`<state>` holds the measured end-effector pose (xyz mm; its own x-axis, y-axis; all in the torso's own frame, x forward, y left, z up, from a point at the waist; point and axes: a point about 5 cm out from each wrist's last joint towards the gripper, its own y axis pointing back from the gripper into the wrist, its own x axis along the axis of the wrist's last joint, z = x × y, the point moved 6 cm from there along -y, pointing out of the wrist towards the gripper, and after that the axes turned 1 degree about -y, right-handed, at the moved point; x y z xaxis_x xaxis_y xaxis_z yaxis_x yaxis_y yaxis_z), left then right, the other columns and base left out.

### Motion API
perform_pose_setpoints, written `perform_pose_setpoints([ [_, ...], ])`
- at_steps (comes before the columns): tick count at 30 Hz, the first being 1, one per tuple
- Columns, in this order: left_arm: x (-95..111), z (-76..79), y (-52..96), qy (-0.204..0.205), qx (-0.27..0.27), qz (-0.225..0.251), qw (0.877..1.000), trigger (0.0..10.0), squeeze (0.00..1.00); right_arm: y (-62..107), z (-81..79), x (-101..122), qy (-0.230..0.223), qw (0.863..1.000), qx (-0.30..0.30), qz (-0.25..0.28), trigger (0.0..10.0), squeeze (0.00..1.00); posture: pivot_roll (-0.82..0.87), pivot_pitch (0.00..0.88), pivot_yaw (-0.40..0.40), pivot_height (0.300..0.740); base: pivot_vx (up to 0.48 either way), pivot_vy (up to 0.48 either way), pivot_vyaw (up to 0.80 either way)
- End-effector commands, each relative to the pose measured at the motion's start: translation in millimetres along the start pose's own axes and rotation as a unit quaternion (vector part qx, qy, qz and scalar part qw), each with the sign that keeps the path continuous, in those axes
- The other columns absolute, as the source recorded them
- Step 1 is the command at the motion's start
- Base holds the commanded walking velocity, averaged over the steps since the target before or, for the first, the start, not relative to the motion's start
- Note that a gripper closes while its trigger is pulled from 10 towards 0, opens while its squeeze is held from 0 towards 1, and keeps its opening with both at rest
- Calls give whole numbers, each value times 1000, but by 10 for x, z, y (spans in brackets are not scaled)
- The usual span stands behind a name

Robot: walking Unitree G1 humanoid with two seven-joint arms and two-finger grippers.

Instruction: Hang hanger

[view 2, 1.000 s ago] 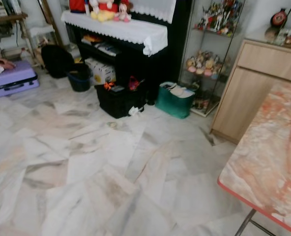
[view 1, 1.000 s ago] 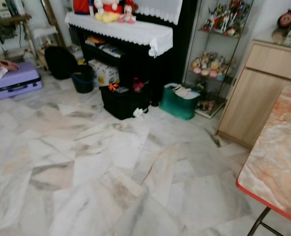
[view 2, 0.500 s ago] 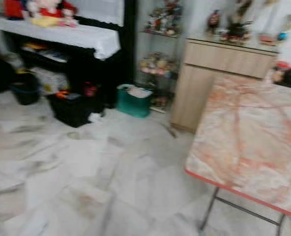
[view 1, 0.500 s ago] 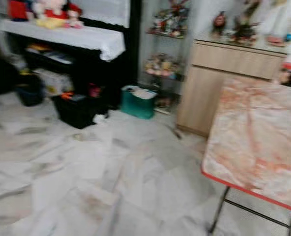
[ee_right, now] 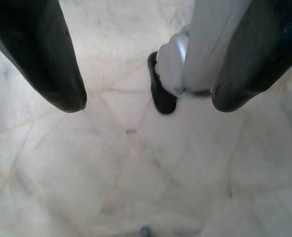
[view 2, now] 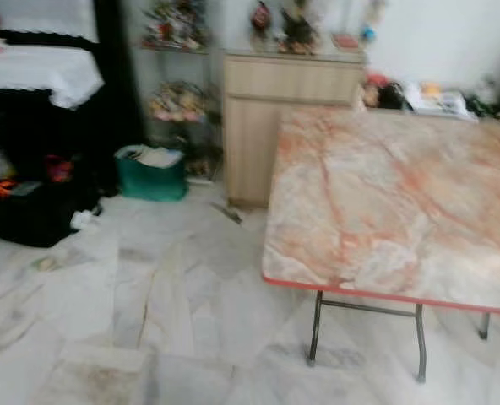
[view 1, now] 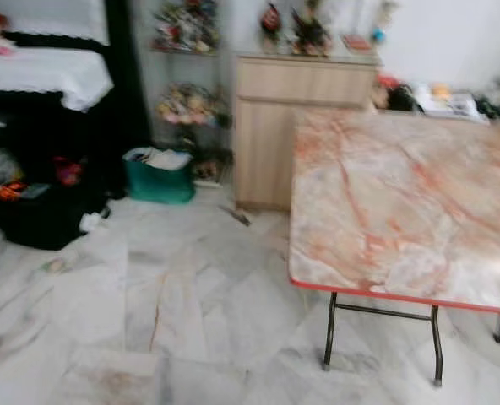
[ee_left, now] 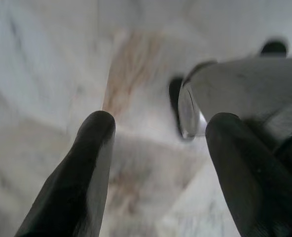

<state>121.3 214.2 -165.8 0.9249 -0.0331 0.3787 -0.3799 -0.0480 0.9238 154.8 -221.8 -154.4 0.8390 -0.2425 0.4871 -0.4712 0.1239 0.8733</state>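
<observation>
In the left wrist view my left gripper (ee_left: 158, 136) hangs open over the marble floor, with nothing between its two black fingers (ee_left: 89, 158). In the right wrist view my right gripper (ee_right: 148, 101) is also open and empty, pointing down at the floor beside my silver leg (ee_right: 200, 54) and black foot (ee_right: 161, 96). I make out no hanger in the head views, which are blurred.
A folding table (view 1: 402, 211) with a pink marble top and red rim stands close on the right, on thin metal legs (view 1: 330, 333). Behind it is a wooden cabinet (view 1: 296, 126). A green bag (view 1: 157, 177), a black box (view 1: 39, 215) and a dark piano (view 1: 56, 93) line the left.
The camera has swung to the right: the piano and bags slid to the left edge, and the table now takes up the right half of the head views.
</observation>
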Motion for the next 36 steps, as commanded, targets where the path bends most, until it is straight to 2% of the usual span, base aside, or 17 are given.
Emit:
perform_pose_setpoints([
  [1, 590, -463, 33, -4, 30, 62, 998, 10000, 0, -57, -428, 684, 20, 993, 102, 55, 10000, 0, 134, 0, 41, 740, 0, 0, -769],
  [15, 466, -322, 6, 12, 23, 50, 998, 10000, 0, -49, -297, 594, 39, 994, 96, 44, 10000, 0, 149, 0, -10, 740, 0, 0, -763],
  [18, 461, -324, 6, 32, 28, 54, 998, 10000, 0, -47, -307, 585, 54, 992, 102, 41, 10000, 0, 155, 0, -20, 740, 0, 0, -706],
  [24, 484, -377, 14, 24, 33, 54, 998, 10000, 0, -53, -337, 620, 8, 995, 86, 58, 10000, 0, 145, 0, 4, 740, 0, 0, 0],
  [27, 520, -400, 17, 29, 35, 58, 997, 10000, 0, -55, -343, 683, 23, 994, 73, 73, 10000, 0, 153, 0, 16, 740, 0, 0, 0],
  [32, 554, -418, 19, 31, 37, 61, 997, 10000, 0, -56, -358, 727, 15, 994, 66, 83, 10000, 0, 160, 0, 16, 740, 0, 0, 0],
  [34, 556, -436, 20, 26, 41, 57, 997, 10000, 0, -56, -370, 753, 46, 993, 64, 86, 10000, 0, 166, 0, 17, 740, 0, 0, 0],
  [36, 559, -451, 22, 28, 43, 57, 997, 10000, 0, -59, -394, 737, 39, 994, 67, 80, 10000, 0, 173, 0, 21, 740, 0, 0, 0],
])
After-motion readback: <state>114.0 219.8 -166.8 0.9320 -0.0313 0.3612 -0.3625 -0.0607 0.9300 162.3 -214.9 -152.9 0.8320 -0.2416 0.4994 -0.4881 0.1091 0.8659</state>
